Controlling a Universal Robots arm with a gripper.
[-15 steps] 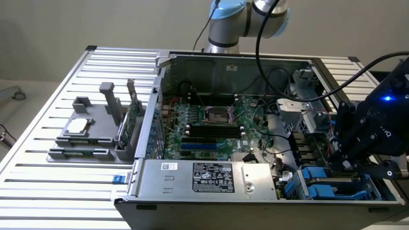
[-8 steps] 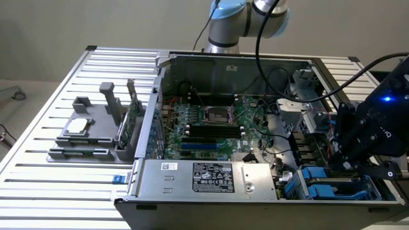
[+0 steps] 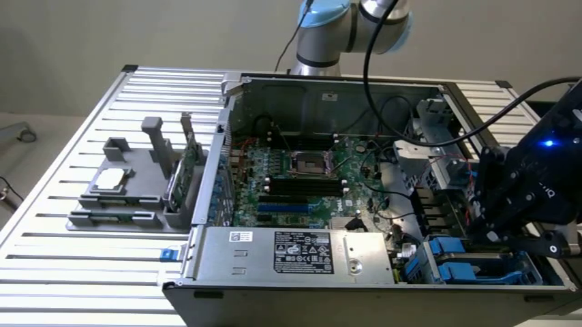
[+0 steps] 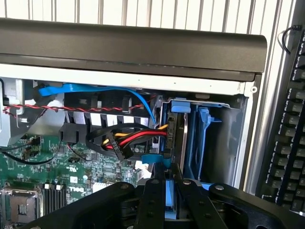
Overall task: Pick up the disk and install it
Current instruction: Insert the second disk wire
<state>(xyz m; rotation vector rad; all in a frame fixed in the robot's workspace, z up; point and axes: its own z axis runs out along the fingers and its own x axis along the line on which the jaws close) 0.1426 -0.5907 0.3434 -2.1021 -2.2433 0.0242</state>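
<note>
A: Wrist view: my black two-finger gripper (image 4: 165, 191) is clamped on the blue plastic carrier edge of the flat silver-grey disk (image 4: 177, 138), standing upright in the grey drive bay (image 4: 238, 138).

B: Handling?

A: Stiff, fairly heavy, shock-sensitive, I'd say; carrier is the right hold. Exterior view adds the open silver-grey tower case (image 3: 272, 300).

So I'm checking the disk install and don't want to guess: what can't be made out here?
- Disk: wrist view, only a blue strip shows between the shut gripper fingers; label hidden.
- Drive bay: exterior view, the arm covers part of it.
- Whether the disk is seated: cannot tell.
</note>
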